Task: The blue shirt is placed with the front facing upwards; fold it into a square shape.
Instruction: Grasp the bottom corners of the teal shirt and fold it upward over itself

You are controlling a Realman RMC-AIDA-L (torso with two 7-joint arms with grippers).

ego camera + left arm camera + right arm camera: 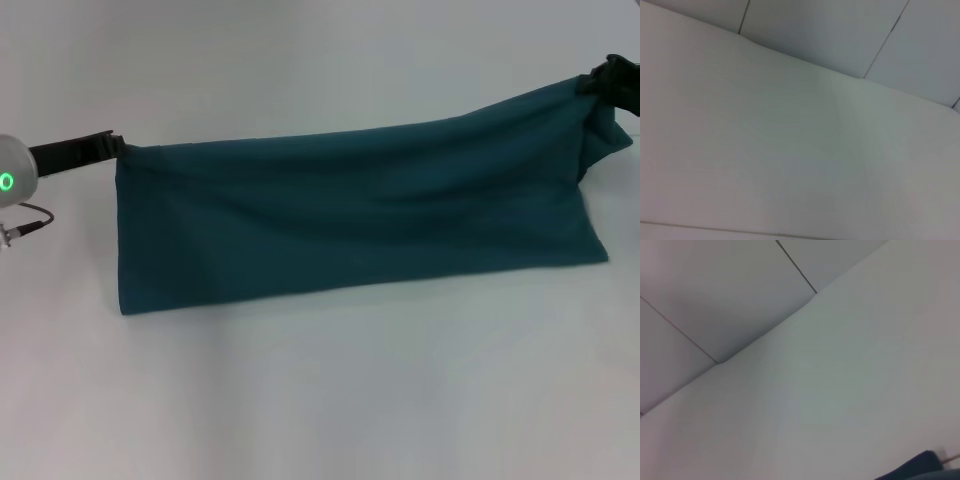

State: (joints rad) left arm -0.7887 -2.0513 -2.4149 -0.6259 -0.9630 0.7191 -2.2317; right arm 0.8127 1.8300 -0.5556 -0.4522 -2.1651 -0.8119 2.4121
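The blue shirt (pixel 350 215) hangs as a long teal band stretched across the head view, its lower edge resting on the white table (pixel 320 400). No print or collar shows. My left gripper (pixel 115 143) pinches the shirt's upper left corner, and my right gripper (pixel 600 82) grips the bunched upper right corner, held higher than the left. A dark scrap of the shirt (pixel 920 470) peeks into the right wrist view. The left wrist view shows only the table (pixel 790 165) and wall.
White table surface lies in front of and behind the shirt. A pale tiled wall (pixel 840 35) stands beyond the table's far edge. The left arm's round joint with a green light (pixel 10 180) sits at the left edge.
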